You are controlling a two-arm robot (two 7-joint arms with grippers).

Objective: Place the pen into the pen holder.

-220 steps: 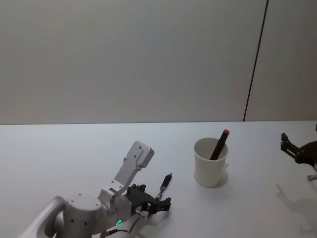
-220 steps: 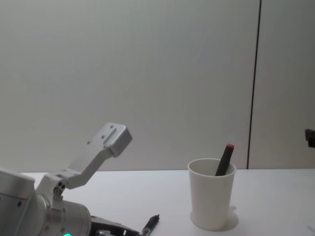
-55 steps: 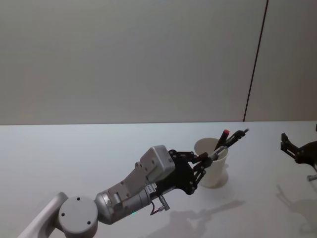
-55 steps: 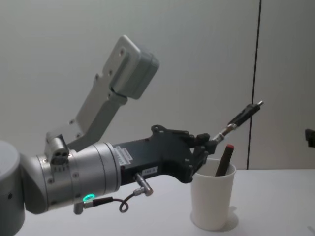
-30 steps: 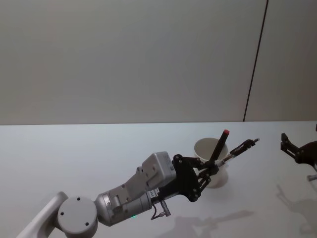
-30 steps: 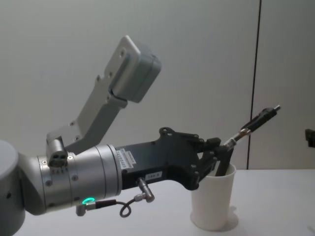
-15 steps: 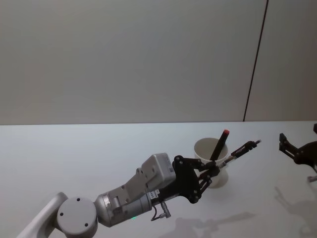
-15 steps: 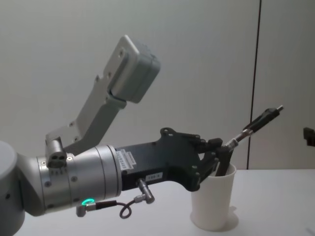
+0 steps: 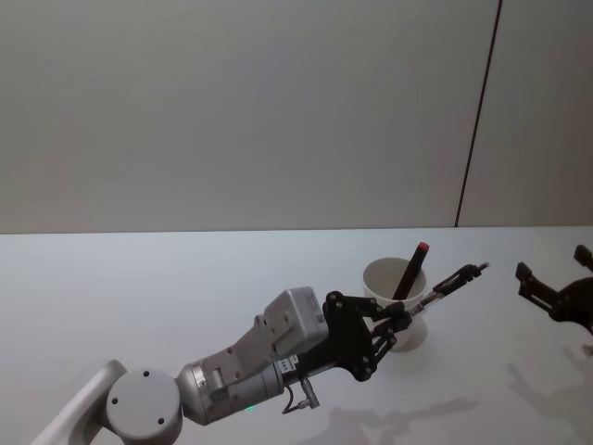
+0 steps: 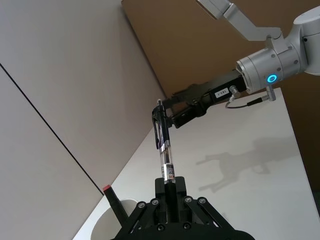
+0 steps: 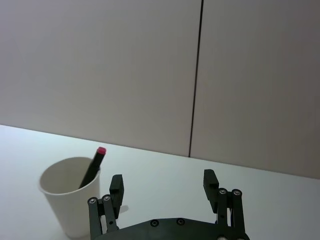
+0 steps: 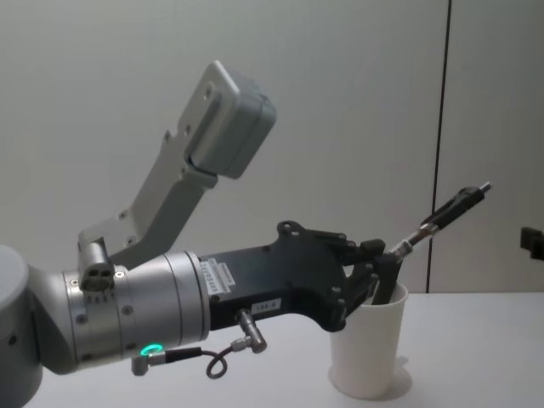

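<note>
Landmark: the pen holder (image 9: 414, 332), a white paper cup on the counter (image 9: 139, 297), with a red-capped pen (image 9: 410, 271) already leaning inside it.
Left hand: the left hand (image 9: 405, 318) sits right against the holder's near-left side at rim height, its fingers pinching the pen (image 9: 454, 281) by its lower end.
Pen: it slants up from the pinch across the holder's mouth and sticks out beyond the holder's far-right rim, nearer lying than upright.
Right hand: the right hand (image 9: 552, 262) hangs well to the right of the holder, fingers spread and empty.
Risk, tilt: let go at this slant, the pen would likely pivot over the rim and drop on the counter beside the holder.
Risk, cup: the holder looks light; the fingers so close to its wall could nudge or tip it.
Risk, crowding: the red-capped pen could block the incoming tip.
Hidden: the fingers cover the pen's lower tip, so whether it is inside the holder's mouth cannot be told.
</note>
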